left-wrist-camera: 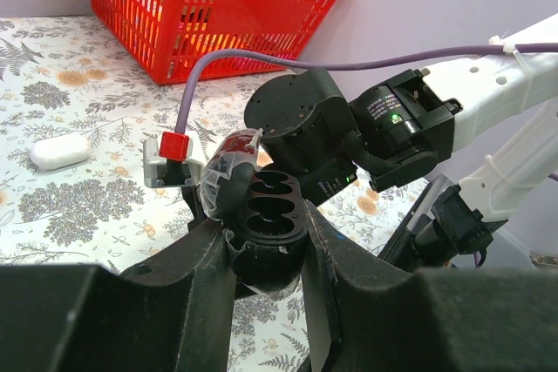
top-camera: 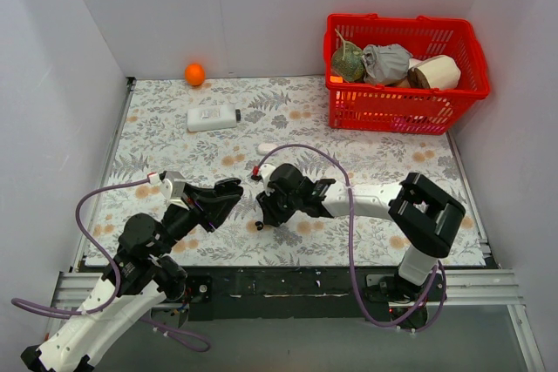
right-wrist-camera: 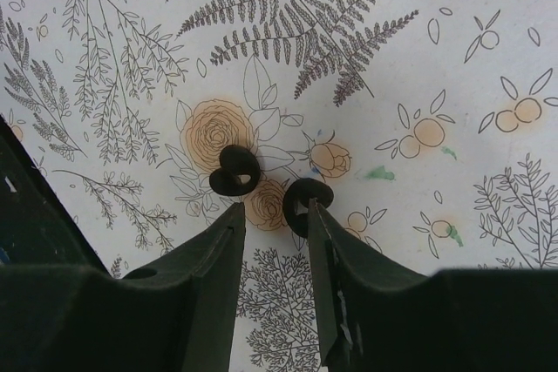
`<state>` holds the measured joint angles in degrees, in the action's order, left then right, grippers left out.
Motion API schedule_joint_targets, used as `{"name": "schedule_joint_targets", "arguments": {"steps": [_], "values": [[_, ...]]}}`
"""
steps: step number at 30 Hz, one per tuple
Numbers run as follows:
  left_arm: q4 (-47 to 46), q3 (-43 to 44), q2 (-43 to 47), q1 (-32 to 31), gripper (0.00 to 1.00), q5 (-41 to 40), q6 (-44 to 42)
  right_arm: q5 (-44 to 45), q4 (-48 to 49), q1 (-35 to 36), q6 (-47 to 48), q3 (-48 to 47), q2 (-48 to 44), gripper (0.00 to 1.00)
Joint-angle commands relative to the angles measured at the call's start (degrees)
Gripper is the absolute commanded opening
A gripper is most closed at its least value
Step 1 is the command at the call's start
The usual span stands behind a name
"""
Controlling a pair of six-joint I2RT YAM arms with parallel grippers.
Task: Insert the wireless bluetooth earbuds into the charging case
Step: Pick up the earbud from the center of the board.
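Observation:
My left gripper (top-camera: 228, 191) is shut on the black charging case (left-wrist-camera: 268, 206) and holds it above the table. The case is open, its two wells are empty and its lid (left-wrist-camera: 228, 163) is tipped back. In the right wrist view two tiny black earbuds lie on the flowered table cloth: one (right-wrist-camera: 235, 170) just beyond the left fingertip, the other (right-wrist-camera: 302, 202) touching the right fingertip's inner edge. My right gripper (right-wrist-camera: 275, 213) is open, low over the cloth, with nothing between its fingers. In the top view it (top-camera: 261, 211) is just right of the left gripper.
A red basket (top-camera: 401, 98) with several items stands at the back right. A white flat bottle (top-camera: 212, 117) and an orange ball (top-camera: 194, 73) lie at the back left. A white oval pebble-like object (top-camera: 268, 147) lies mid-table and shows in the left wrist view (left-wrist-camera: 59, 152).

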<state>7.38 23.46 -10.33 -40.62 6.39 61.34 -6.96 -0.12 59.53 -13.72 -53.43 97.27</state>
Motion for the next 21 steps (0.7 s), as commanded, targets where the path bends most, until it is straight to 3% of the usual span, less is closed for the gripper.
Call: {"name": "schedule_joint_targets", "arguments": {"steps": [1,13,21], "values": [[0.3,0.4,-0.2,0.2,0.00,-0.4,-0.4,1.5,1.4,0.0,0.1,-2.6,1.2,0.43],[0.3,0.4,-0.7,0.2,0.00,-0.6,-0.3,4.2,0.2,-0.7,-0.2,-1.8,2.1,0.43],[0.3,0.4,-0.7,0.1,0.00,-0.5,-0.4,5.5,-1.5,-1.0,-0.4,-1.4,2.0,0.37]]}}
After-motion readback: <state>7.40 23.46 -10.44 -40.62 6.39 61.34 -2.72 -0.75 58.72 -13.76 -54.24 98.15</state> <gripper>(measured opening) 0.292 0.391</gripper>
